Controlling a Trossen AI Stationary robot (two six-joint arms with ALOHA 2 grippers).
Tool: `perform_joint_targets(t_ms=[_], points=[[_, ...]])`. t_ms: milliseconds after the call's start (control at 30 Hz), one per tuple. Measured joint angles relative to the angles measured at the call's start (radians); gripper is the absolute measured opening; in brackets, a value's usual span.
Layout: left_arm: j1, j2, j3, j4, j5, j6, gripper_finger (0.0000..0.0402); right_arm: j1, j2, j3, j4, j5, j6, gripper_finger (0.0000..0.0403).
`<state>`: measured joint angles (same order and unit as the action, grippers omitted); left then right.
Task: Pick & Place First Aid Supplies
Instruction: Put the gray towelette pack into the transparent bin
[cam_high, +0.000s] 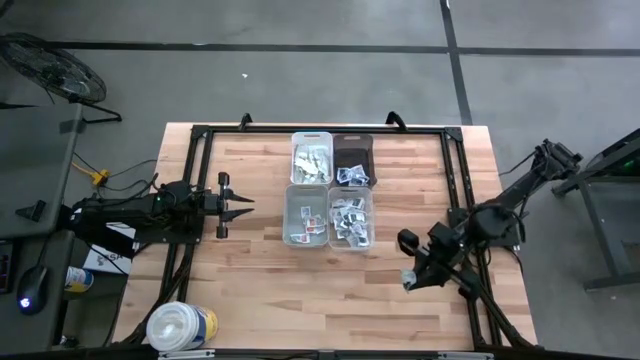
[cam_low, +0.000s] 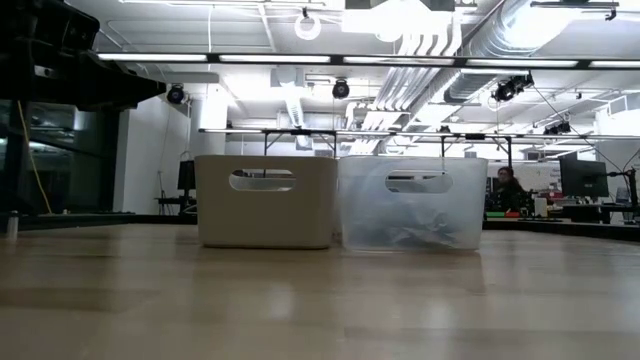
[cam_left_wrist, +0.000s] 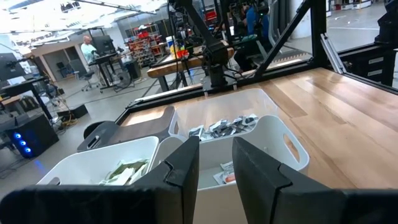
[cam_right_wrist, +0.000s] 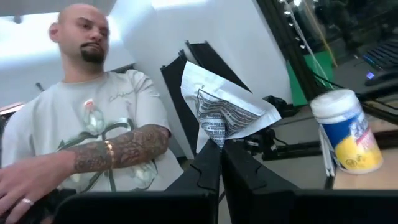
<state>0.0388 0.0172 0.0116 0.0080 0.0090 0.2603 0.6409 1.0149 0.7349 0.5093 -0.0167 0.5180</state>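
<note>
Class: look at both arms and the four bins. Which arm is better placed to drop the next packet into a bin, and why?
Probably the right. The right gripper is shut on a white printed packet, off to the right of the bins. The left gripper holds nothing, fingers parted, beside the bins.

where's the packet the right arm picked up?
In the right wrist view the white printed packet is pinched in the right hand, held off the table's right side, away from the bins.
</note>
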Motion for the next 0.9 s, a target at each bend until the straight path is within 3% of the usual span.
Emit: perform_joint_targets(t_ms=[167, 400, 700, 900], points=[[0.0, 0.0, 0.0, 0.0, 0.0, 0.0, 0.0096, -0.031, 0.0, 0.001, -0.188, 0.096, 0.157, 0.0], [0.0, 0.0, 0.0, 0.0, 0.0, 0.0, 0.0096, -0.203, 0.016, 0.001, -0.527, 0.182, 0.397, 0.0], [0.0, 0.0, 0.0, 0.0, 0.0, 0.0, 0.0096, -0.41, 0.14, 0.03, -0.56, 0.089, 0.3, 0.0], [0.0, 0.0, 0.0, 0.0, 0.0, 0.0, 0.0096, -0.513, 0.239, 0.128, -0.755, 0.01, 0.157, 0.0]])
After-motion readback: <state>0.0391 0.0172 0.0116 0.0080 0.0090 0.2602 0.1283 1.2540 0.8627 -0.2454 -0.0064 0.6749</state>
